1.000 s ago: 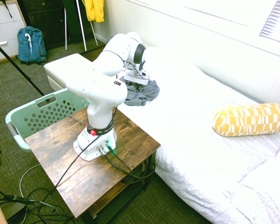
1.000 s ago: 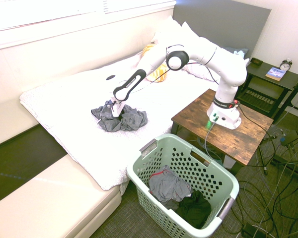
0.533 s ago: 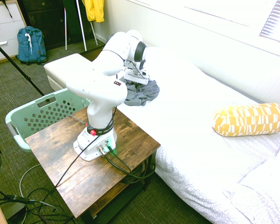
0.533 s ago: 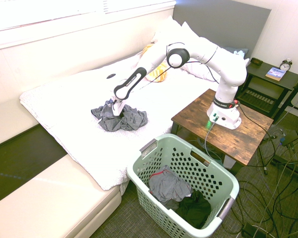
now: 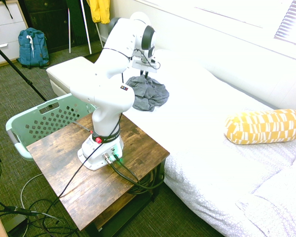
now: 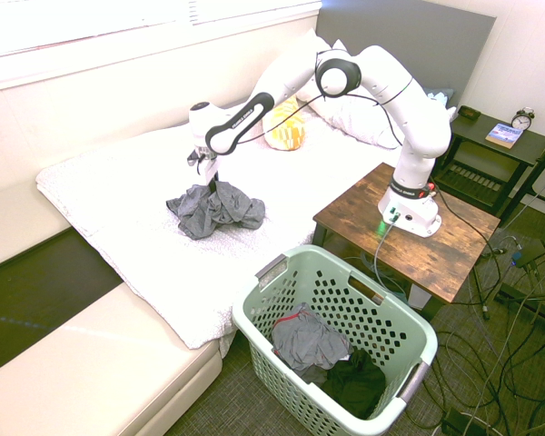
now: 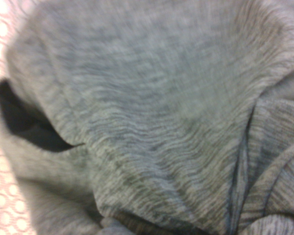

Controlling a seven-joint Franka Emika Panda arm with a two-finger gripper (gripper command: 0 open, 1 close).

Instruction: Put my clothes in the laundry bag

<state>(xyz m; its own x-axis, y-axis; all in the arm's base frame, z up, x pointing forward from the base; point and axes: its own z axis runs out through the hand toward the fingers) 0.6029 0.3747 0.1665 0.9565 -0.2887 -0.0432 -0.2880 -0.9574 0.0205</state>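
Observation:
The clothes (image 6: 213, 207), a dark slate-grey rumpled bundle, lie on the white bed near its foot and are drawn up into a peak. My gripper (image 6: 206, 173) sits right at that peak, shut on the fabric. In the first exterior view the gripper (image 5: 145, 75) hangs just above the clothes (image 5: 149, 95). Grey knit of the clothes (image 7: 152, 122) fills the wrist view. The laundry bag (image 6: 400, 313), a pale mint-green perforated basket, stands on the floor beside the bed and holds other garments (image 6: 309, 341). Its wall shows again, as the laundry bag (image 5: 49, 118), left of the table.
A wooden side table (image 5: 89, 182) bears the arm between bed and basket. A yellow patterned pillow (image 5: 264, 126) lies further up the bed. A cream bench (image 6: 91, 363) adjoins the bed's foot. A blue backpack (image 5: 32, 47) and yellow garment (image 5: 99, 10) are at the far wall.
The gripper has shut on the clothes and risen, pulling the fabric up into a peak. The arm's elbow has lifted higher over the bed.

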